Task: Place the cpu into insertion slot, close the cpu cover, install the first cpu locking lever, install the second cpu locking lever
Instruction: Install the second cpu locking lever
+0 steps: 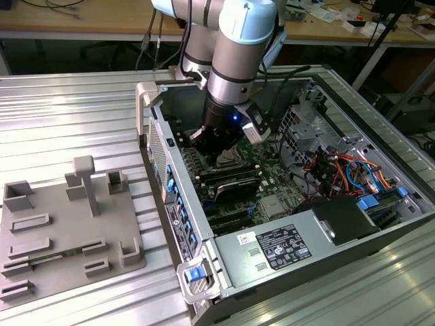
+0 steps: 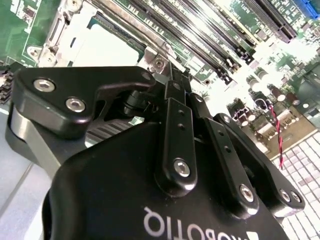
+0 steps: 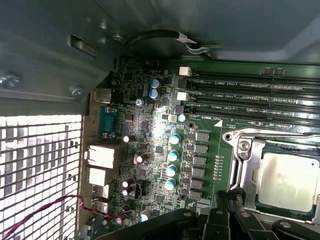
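Gripper point(image 2: 172, 75): glossy black body with bolted link bars, nearest the lens in the second wrist view; fingers drawn close together, tips just beside the socket's corner; whether they pinch anything, I cannot tell
Cpu point(image 3: 287, 181): flat square, dull silver-grey top, seated in the insertion slot point(image 3: 245, 165); cut off at the first wrist view's edge
Cpu cover point(image 3: 250, 172): thin silvery metal frame lying down around the chip
Motherboard point(image 3: 155, 145): green, studded with silver-topped capacitors; long black memory slots point(image 3: 250, 95) beside the socket
Computer case point(image 1: 292, 248): grey sheet metal, open-topped; arm point(image 1: 231, 68) reaching in, hiding the socket in the exterior view
Grey fixture plate point(image 1: 64, 231): on the ribbed metal table point(image 1: 68, 115), toward the exterior view's left
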`<state>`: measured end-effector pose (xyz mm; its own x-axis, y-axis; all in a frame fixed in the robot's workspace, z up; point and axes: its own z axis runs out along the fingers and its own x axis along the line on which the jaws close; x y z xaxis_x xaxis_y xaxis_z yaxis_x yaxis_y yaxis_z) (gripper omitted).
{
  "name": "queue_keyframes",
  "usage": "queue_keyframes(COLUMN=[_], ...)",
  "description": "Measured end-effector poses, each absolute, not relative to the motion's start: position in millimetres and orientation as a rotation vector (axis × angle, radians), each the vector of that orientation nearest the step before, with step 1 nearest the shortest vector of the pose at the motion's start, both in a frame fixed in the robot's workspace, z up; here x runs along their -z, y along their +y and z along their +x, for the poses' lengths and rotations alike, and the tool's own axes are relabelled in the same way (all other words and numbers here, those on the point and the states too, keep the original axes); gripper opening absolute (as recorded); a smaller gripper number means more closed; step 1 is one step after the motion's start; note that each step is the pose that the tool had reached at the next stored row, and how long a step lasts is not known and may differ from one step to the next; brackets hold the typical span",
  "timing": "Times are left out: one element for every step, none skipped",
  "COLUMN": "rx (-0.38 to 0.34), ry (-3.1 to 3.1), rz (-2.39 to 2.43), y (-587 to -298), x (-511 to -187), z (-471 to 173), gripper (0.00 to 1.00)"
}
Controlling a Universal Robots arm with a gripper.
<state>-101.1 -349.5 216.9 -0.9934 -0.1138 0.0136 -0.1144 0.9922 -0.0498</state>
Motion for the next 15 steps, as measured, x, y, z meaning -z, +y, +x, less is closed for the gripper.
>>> queue_keyframes(rx=[-0.079, -0.079, -0.079, -0.079, -0.079, -0.079, -0.079, -0.079, -0.079, -0.079, -0.079, -0.079, -0.079, -0.079, -0.079], ry=[-3.125, -3.125, -3.125, -3.125, -3.125, -3.125, -3.125, -3.124, -3.124, -3.124, -3.124, -3.124, -3.124, -3.124, -3.124], rz=[0.179, 0.179, 0.179, 0.179, 0.179, 0.179, 0.179, 0.179, 0.179, 0.179, 0.179, 0.179, 0.179, 0.179, 0.179], y=[-349.5, -349.5, -349.5, -349.5, -349.4, -349.4, -349.5, -349.4, -349.5, -349.5, -349.5, -349.4, -349.3, -349.2, -349.2], x=[-219.2, -221.1, -223.0, -224.6, -225.7, -227.1, -227.6, -228.0, -228.3, -228.6, -229.1, -229.9, -231.1, -232.4, -235.1], z=[-101.1, -101.1, -100.9, -100.4, -99.8, -97.8, -94.7, -91.1, -88.4, -86.5, -83.3, -80.4, -78.6, -77.6, -76.2], gripper=[0.11, 0.11, 0.11, 0.11, 0.11, 0.11, 0.11, 0.11, 0.11, 0.11, 0.11, 0.11, 0.11, 0.11, 0.11])
